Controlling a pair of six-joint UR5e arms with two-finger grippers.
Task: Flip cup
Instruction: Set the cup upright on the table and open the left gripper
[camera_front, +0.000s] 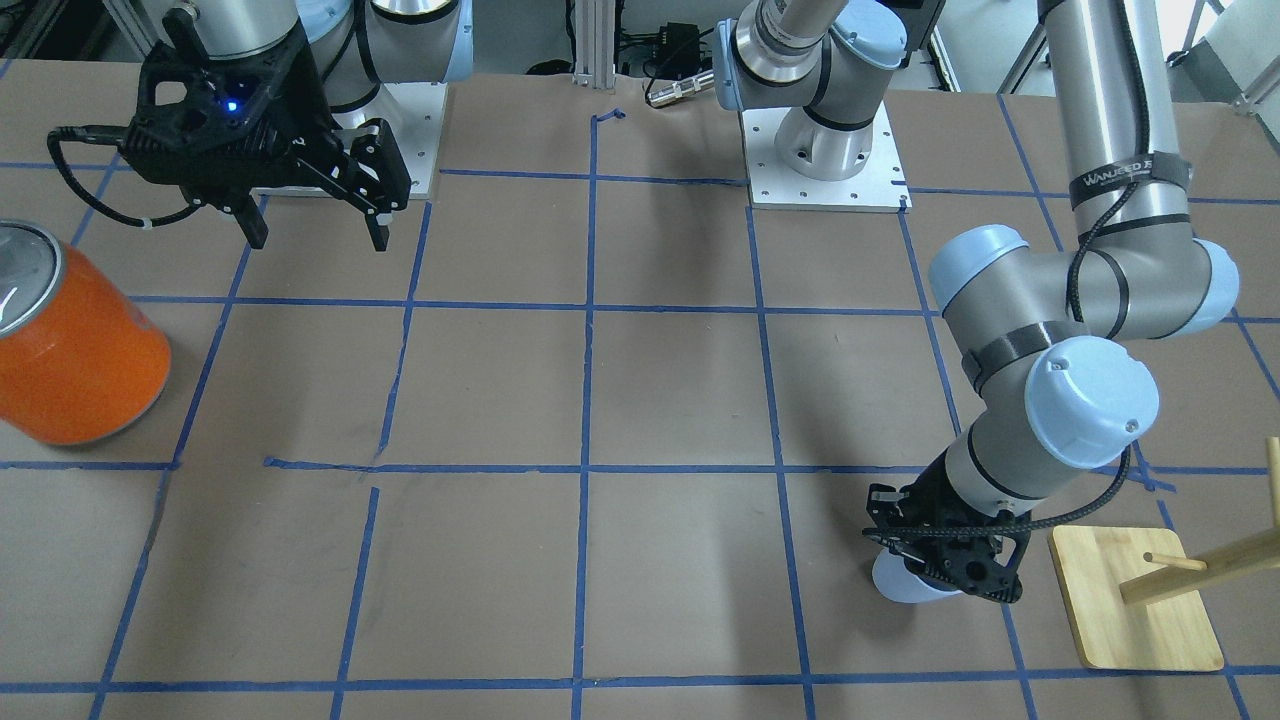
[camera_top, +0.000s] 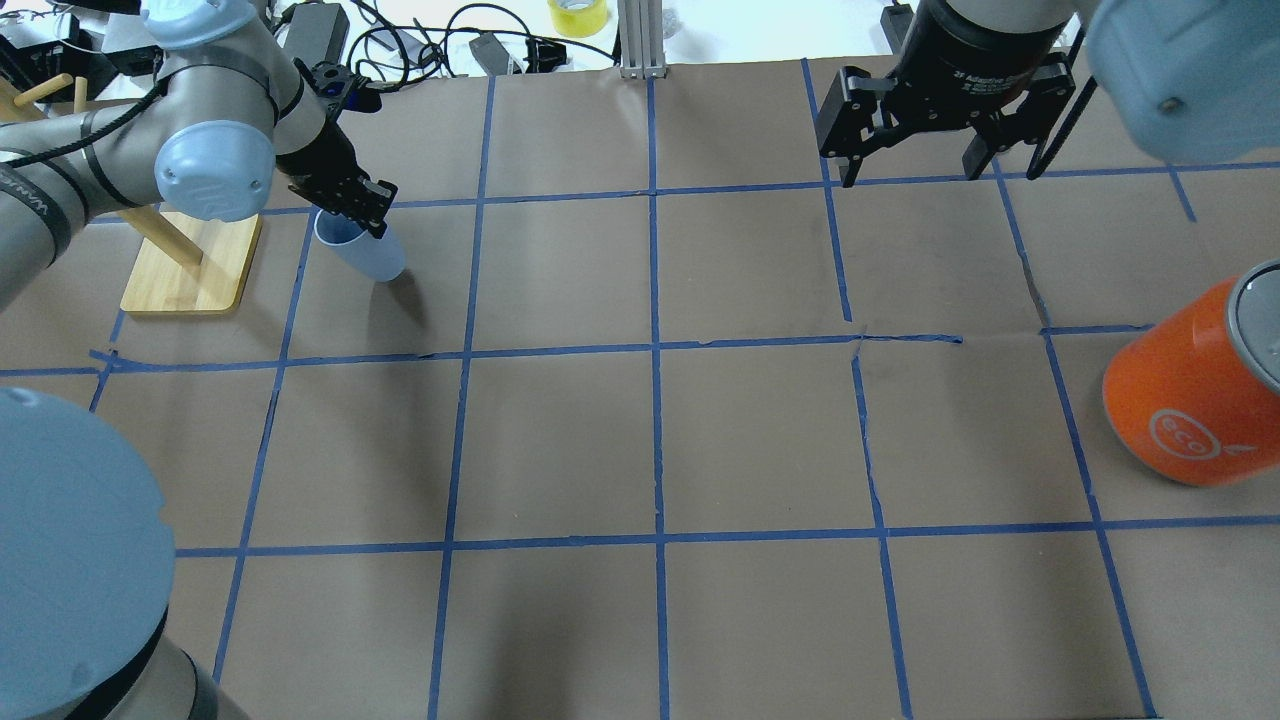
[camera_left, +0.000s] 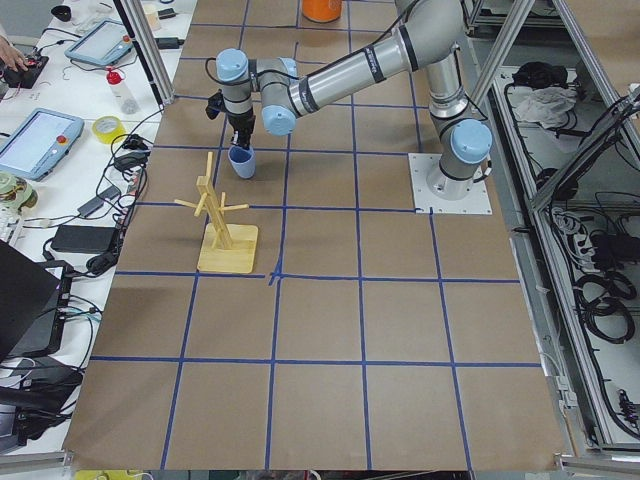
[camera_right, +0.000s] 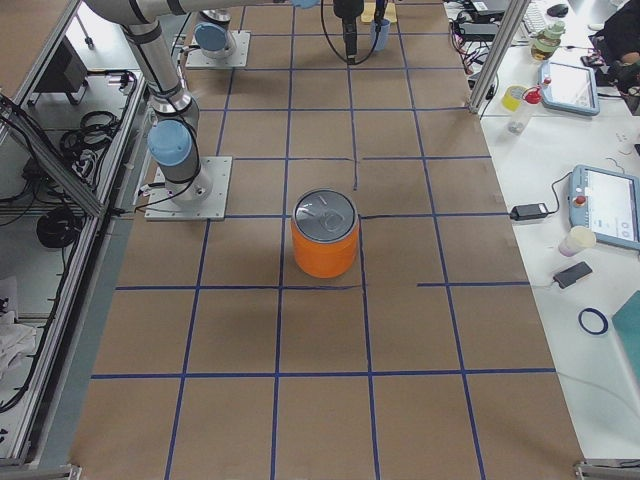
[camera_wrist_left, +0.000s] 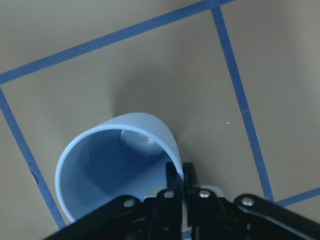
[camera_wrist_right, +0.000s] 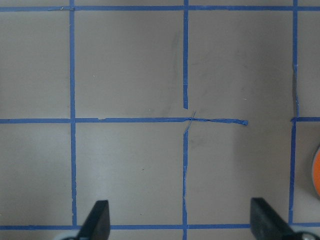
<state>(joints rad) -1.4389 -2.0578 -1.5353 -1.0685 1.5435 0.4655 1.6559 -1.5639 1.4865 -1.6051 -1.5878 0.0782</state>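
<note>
The pale blue cup (camera_top: 368, 256) is tilted, its open mouth facing up toward the wrist camera (camera_wrist_left: 115, 160). It is at the table's far left, next to the wooden stand. My left gripper (camera_top: 362, 213) is shut on the cup's rim, one finger inside and one outside (camera_wrist_left: 179, 172). In the front view the cup (camera_front: 903, 586) shows partly under the gripper (camera_front: 958, 572). My right gripper (camera_top: 910, 168) is open and empty, hanging above the table at the far right (camera_front: 318, 240); its two fingertips frame bare table in the right wrist view (camera_wrist_right: 182, 222).
A large orange can (camera_top: 1190, 400) with a silver top stands at the right side (camera_front: 70, 350). A wooden peg stand on a square base (camera_top: 190, 270) is just left of the cup (camera_front: 1130, 600). Blue tape lines grid the brown table.
</note>
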